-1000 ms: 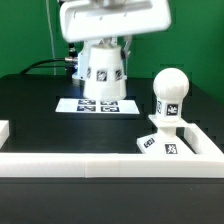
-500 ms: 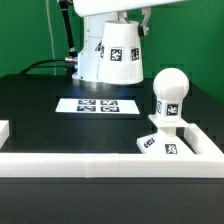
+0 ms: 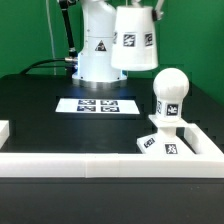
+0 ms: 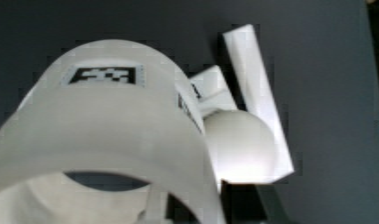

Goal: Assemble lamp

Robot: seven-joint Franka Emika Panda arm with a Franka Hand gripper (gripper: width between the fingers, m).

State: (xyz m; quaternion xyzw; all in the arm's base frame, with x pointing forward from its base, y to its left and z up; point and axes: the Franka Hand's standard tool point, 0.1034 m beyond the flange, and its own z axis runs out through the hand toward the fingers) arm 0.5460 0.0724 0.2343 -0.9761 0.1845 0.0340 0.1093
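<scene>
I'm holding the shade (image 3: pixel 135 40) clamped in the gripper (image 3: pixel 137 8) above the bulb (image 3: pixel 170 88); if it's off-centre, its rim could knock the bulb over.

1. The gripper is sitting in sight in the exterior view, at the top edge above the shade (image 3: pixel 134 38); its fingers are clamping the shade.
2. The shade's top is sitting just below that same edge, and its tags are showing plainly.
3. The base (image 3: pixel 176 141) is hiding partly behind the white rail (image 3: pixel 100 166) in front of it.
4. In the wrist view the shade (image 4: pixel 106 125) is filling much of the left half of the picture, its top rim cut off at the edge, and covering part of the bulb (image 4: pixel 241 143).
5. The marker board (image 3: pixel 99 105) beyond the base is showing tags too small to make out.
</scene>
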